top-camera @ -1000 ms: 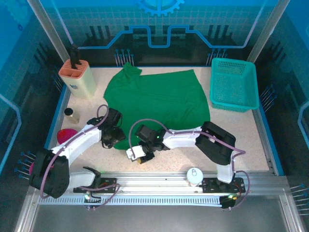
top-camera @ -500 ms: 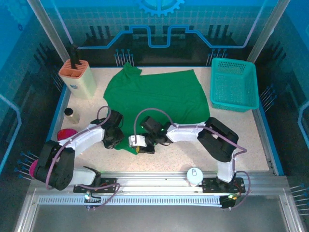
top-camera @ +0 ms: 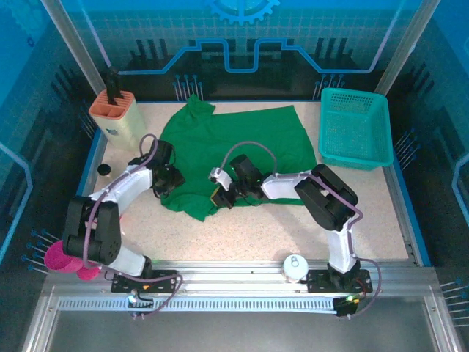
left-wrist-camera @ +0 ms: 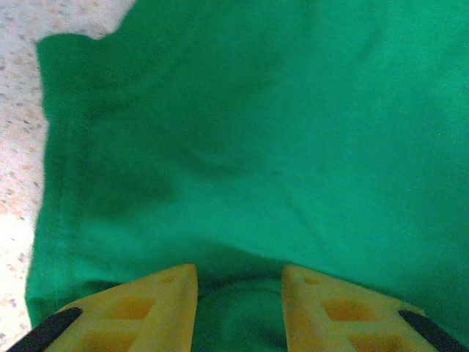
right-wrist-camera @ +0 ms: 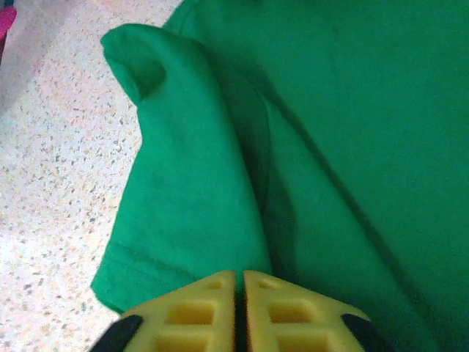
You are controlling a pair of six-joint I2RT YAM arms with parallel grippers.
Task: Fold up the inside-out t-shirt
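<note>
Nearest the arm bases, the speckled bench (top-camera: pixel 278 235) is lying bare. The t-shirt (top-camera: pixel 249 143) is spreading from the middle of it toward the far edge, green and mostly flat, with its near edge rumpled. Both arms are reaching in over that near edge, side by side.

The right tool (right-wrist-camera: pixel 239 277) is clenching, its fingers all but touching at a doubled-over flap of the hem. It seems to be nipping the cloth, though the slit between the fingers is too dark to be sure. The left tool (left-wrist-camera: pixel 236 275) is standing released, its fingers apart and straddling a small hump of fabric beside a stitched edge.

The step in hand looks like laying the near hem up over the body of the shirt. Doing it well is going to mean keeping the two ends of that hem level, so that the fold line is running straight across. The flap should be set down flat before the right tool lets go. Both tools should then be lifting straight up, so that no finger is dragging the hump along. The bunched near-left corner is asking for a smoothing pull outward.

Farther off, a sleeve (top-camera: pixel 196 105) is poking out at the far left. A teal basket (top-camera: pixel 355 157) is sitting just beside the shirt at the far right, so any sideways tug should be kept short.
</note>
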